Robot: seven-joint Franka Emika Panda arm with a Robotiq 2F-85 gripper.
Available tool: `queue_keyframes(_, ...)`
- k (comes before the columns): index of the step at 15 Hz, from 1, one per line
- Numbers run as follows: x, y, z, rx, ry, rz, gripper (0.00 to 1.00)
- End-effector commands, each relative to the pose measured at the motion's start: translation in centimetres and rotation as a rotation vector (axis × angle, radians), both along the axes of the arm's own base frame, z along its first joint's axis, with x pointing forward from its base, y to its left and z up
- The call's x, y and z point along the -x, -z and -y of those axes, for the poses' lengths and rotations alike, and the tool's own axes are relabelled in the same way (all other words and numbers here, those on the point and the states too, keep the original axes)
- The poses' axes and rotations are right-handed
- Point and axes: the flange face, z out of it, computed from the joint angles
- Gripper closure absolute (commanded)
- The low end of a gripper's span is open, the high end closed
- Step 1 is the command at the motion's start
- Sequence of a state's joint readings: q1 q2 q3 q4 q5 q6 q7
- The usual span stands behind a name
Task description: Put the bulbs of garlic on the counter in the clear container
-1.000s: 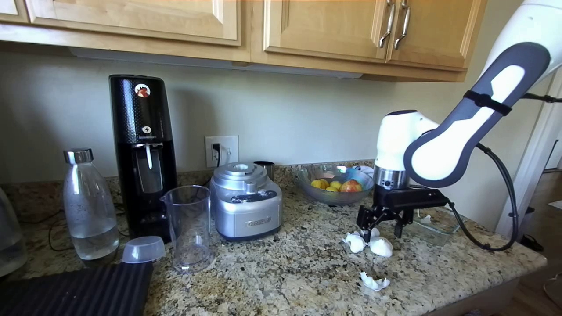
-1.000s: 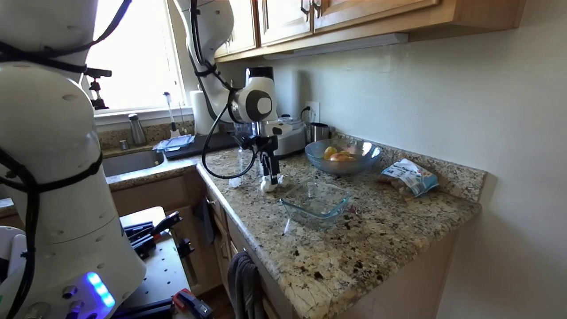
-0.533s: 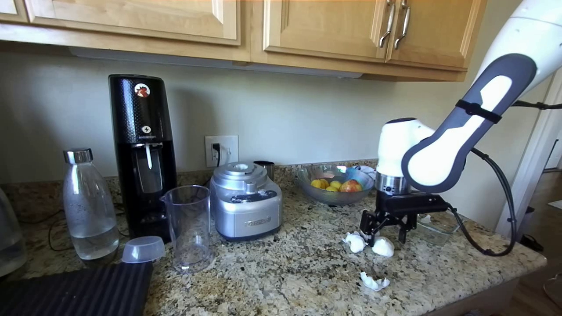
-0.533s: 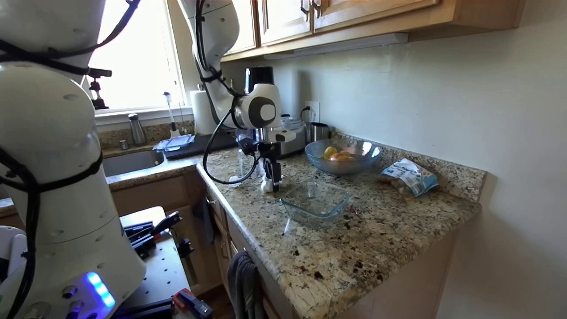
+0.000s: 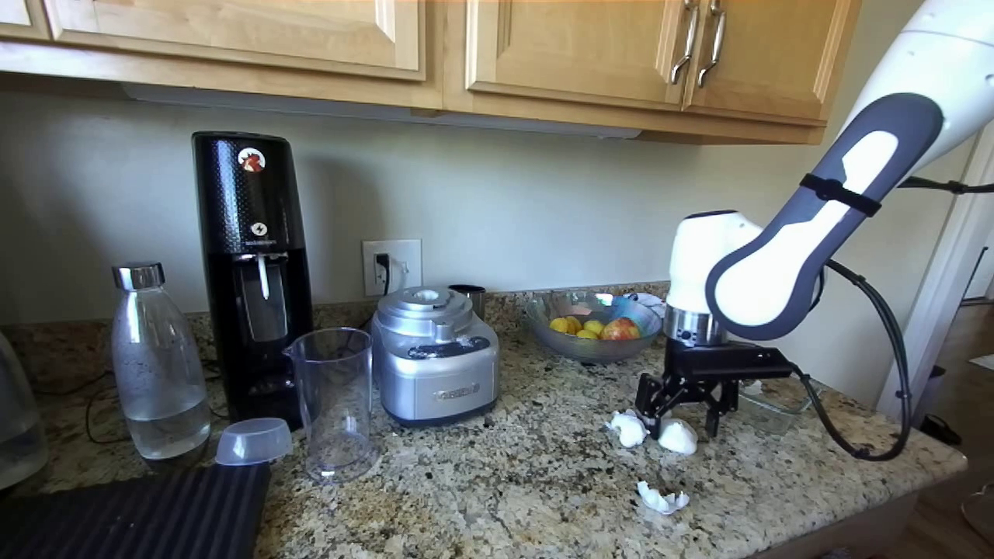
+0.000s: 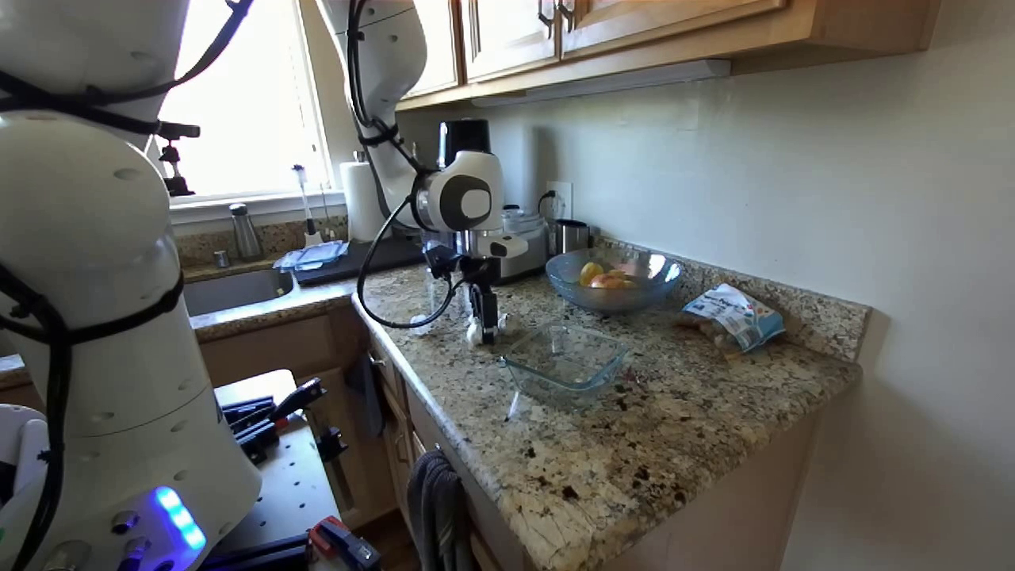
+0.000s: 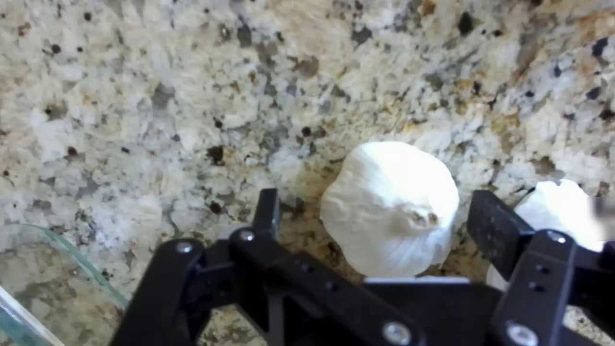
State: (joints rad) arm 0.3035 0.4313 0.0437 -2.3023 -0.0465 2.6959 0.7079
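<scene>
In the wrist view, my gripper (image 7: pixel 378 218) has its jaws wide apart, with one garlic bulb (image 7: pixel 389 206) (white and bumpy) between them on the counter (image 7: pixel 144 115). The clear container (image 7: pixel 85 263) is left.

The garlic bulb (image 7: pixel 389 209) looks papery, the container (image 6: pixel 583 386) glossy glass, the counter (image 6: pixel 618 468) smooth stone

The speckled counter (image 5: pixel 497 489) here is carrying garlic bulbs (image 5: pixel 678 437), the clear container (image 6: pixel 564 388) near them, a papery scrap (image 5: pixel 660 499), a fruit bowl (image 5: pixel 592 354) and a food processor (image 5: pixel 439 373).
</scene>
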Motion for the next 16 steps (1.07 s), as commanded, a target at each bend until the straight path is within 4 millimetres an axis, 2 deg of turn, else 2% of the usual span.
queue_keyframes(1, 0.7, 0.1, 0.2, -0.03, 0.001, 0.012, 0.02)
queue_keyframes(3, 0.7, 0.1, 0.1, -0.038, -0.001, 0.016, 0.12)
queue_keyframes(5, 0.7, 0.0, 0.1, -0.044, -0.009, 0.022, 0.29)
queue_keyframes(6, 0.7, 0.1, 0.2, -0.045, -0.013, 0.025, 0.33)
queue_keyframes(8, 0.7, 0.3, 0.5, -0.046, -0.015, 0.029, 0.37)
queue_keyframes(11, 0.7, 0.4, 0.6, -0.049, -0.021, 0.031, 0.32)
queue_keyframes(12, 0.7, 0.4, 0.6, -0.05, -0.024, 0.031, 0.37)
queue_keyframes(13, 0.8, 0.3, 0.6, -0.049, -0.023, 0.026, 0.55)
queue_keyframes(16, 1.0, -1.1, 1.0, -0.055, -0.037, 0.008, 0.6)
